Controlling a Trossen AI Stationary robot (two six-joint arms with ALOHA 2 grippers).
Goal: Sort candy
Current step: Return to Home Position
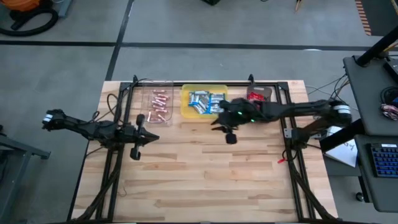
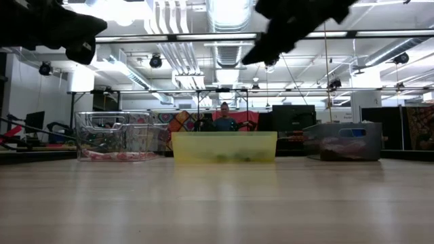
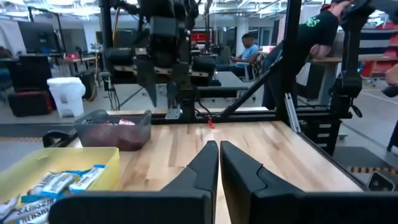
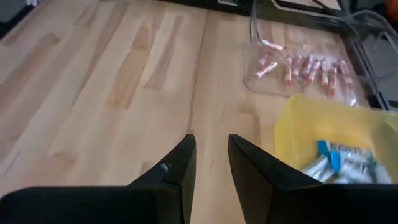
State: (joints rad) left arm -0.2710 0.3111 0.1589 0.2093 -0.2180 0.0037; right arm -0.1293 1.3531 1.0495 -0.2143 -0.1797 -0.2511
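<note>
Friend: What job are you on now?
Robot: I think the sorting is done. I see no sweets loose on the table. So now my arms should go home.
Friend: Where is everything?
Robot: On the left, my left gripper hangs over the wood near the clear tray. Its fingers are pressed close together and hold nothing. The clear tray holds the pinkish sticks. Next to it, the yellow tray holds the blue-and-white bars. My right gripper hangs up high, just beside the yellow tray, on the side by the bare wood. Its fingers are a little apart, with nothing in them. Last, on the right, the dark tray holds the red packets.
Friend: What comes next?
Robot: I think I must pull my right arm back to its own side. It reaches across right by the dark tray, so I should go up and away and not bump the trays.
Friend: Anything else about?
Robot: The black frame by the table's sides, and a person far off in the room, well away from me
</note>
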